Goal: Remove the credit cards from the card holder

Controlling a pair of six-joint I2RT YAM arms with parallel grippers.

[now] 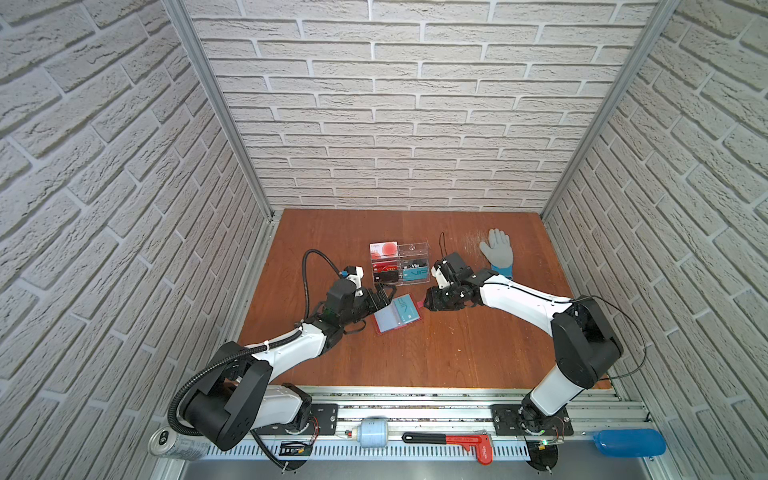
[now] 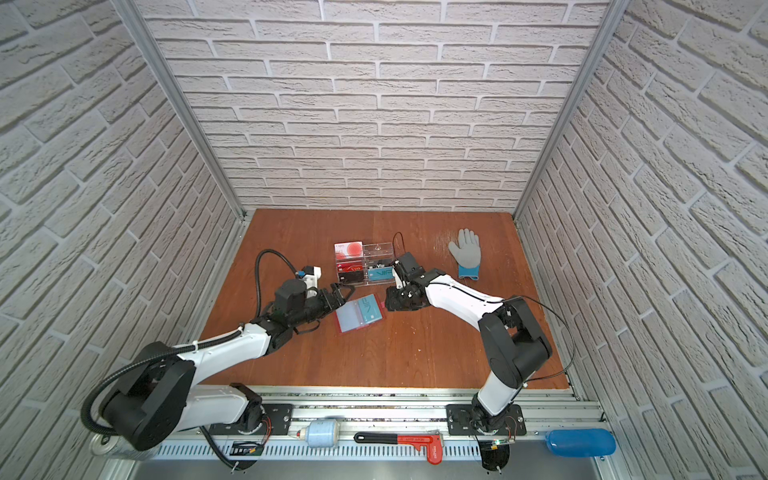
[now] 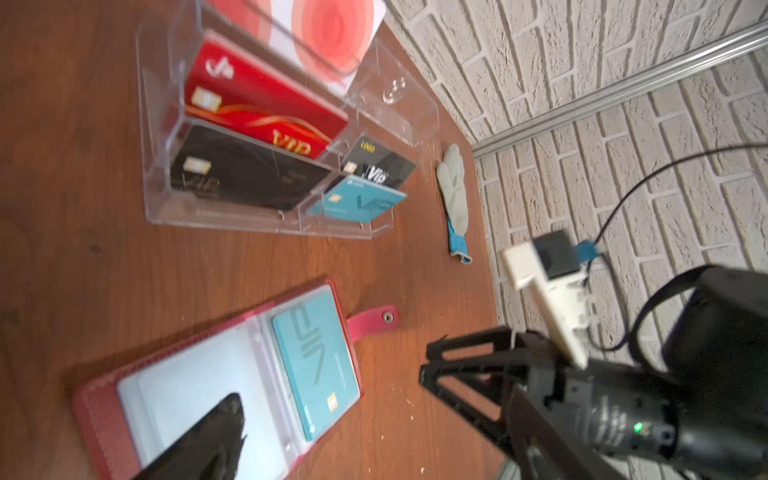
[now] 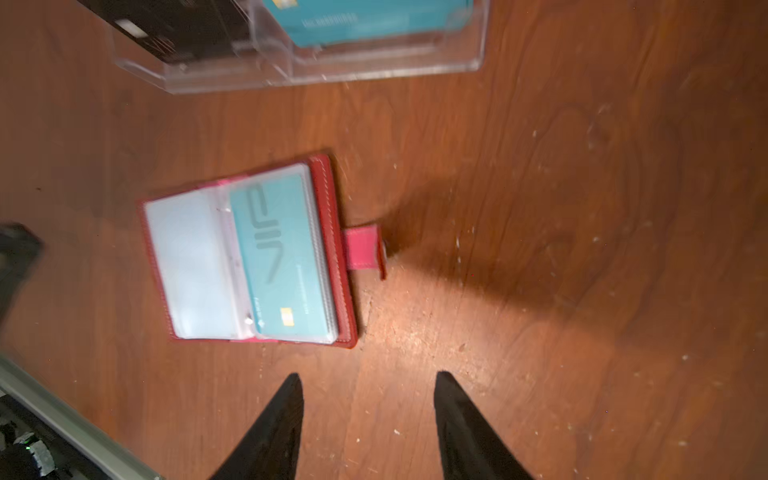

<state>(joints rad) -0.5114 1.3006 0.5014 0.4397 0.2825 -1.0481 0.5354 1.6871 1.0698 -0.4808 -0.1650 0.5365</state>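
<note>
Seen from above, the red card holder (image 1: pixel 397 314) lies open and flat near the middle of the counter (image 1: pixel 457 353). A teal credit card (image 1: pixel 407 309) is tucked in the clear sleeve of its 3 o'clock page; whether more sit behind it I cannot tell. My left gripper (image 1: pixel 384 300), jaws wide apart and empty, sits at the holder's 9 o'clock, one finger (image 3: pixel 224 428) over the pale empty page. My right gripper (image 4: pixel 368 376), jaws apart on nothing, waits at 3 o'clock just beside the snap tab (image 4: pixel 361 249). As I judge the risks, the card lies flush, so a finger may skid off the slick sleeve. Unpinned, the holder may slide or fold shut. The acrylic stand (image 1: pixel 411 249) at 12 o'clock holds a look-alike teal card I could grab by mistake.
</note>
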